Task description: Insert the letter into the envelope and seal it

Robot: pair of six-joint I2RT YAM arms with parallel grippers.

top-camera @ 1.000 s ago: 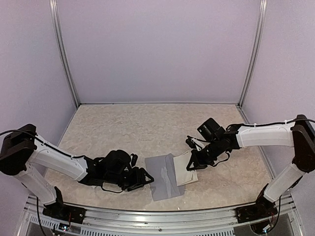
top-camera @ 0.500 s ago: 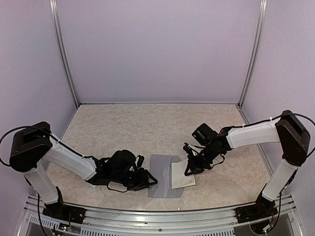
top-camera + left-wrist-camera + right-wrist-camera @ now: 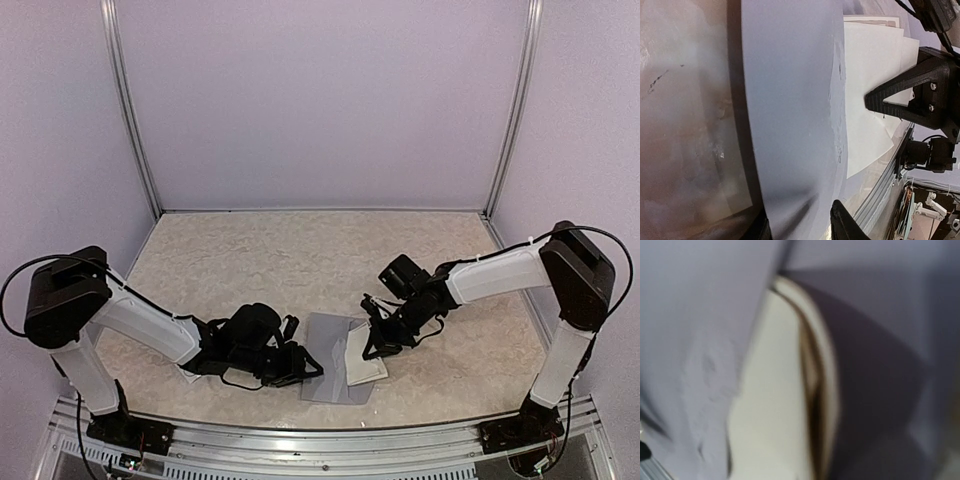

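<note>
The grey envelope (image 3: 328, 352) lies flat on the table near the front edge, and it runs down the middle of the left wrist view (image 3: 790, 110). Its left end sits between the fingers of my left gripper (image 3: 308, 368) (image 3: 800, 230). Those fingers stand apart, one behind the paper's edge and one in front. The cream letter (image 3: 368, 362) (image 3: 867, 85) overlaps the envelope's right side. My right gripper (image 3: 370, 343) (image 3: 871, 100) is shut on it, with its black tips meeting on the sheet. The blurred right wrist view shows only the letter (image 3: 775, 405) against the envelope (image 3: 700, 315).
The marbled tabletop (image 3: 300, 260) is enclosed by purple walls. A metal rail (image 3: 320, 440) runs along the front edge just below the envelope. A small white scrap (image 3: 190, 376) pokes out from under my left forearm.
My right gripper has carried the letter leftward onto the envelope. The left gripper has slid a little right and its jaws have narrowed. The envelope now lies flatter.
</note>
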